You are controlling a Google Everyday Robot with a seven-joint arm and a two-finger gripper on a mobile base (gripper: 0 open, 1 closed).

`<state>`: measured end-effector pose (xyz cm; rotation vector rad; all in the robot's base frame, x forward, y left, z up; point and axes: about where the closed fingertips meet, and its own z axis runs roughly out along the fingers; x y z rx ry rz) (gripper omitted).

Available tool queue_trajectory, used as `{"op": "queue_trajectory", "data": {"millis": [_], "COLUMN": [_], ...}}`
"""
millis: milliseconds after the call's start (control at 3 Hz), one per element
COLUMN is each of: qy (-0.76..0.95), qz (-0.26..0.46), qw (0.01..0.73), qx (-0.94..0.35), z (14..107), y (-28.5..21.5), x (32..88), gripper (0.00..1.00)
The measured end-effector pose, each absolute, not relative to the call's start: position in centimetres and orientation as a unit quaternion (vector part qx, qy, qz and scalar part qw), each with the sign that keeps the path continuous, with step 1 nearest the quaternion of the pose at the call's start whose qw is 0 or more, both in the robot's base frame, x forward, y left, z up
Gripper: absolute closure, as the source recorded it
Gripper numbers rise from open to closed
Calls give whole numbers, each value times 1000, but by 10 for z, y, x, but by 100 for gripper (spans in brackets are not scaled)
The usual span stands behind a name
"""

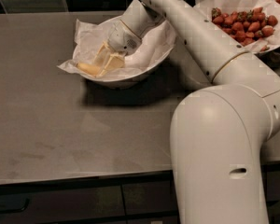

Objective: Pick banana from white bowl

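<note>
Banana (87, 69) lies in the white bowl (123, 83), upper left. My gripper (106, 65) is down at its right end; I cannot tell if it holds. Paper (86, 37) could get pinched too.

- arm (196, 31): smooth, glossy off-white shell, rounded tube links growing thicker toward the base
- big link (214, 148) in front: fat, round-topped cylinder with a small dark oval slot (238, 172) on its side
- thin tan ring (228, 62) at the seam between two links
- small dark dots, like screw holes, (207, 72) along the upper link
- gripper (101, 68): white-grey wrist, pale tan tip, down inside the bowl (130, 80)
</note>
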<state>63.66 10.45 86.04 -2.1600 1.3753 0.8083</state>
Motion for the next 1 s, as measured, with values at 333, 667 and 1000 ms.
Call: {"op": "queue_trajectory", "data": {"millis": [333, 667, 1000], "qy": [502, 515, 510], "qz": [288, 260, 247], "qw": [232, 272, 336], "qx": [-782, -771, -752], "z": [865, 894, 933], "y": [102, 81, 59], "x": [636, 643, 649], "gripper": [94, 100, 100]}}
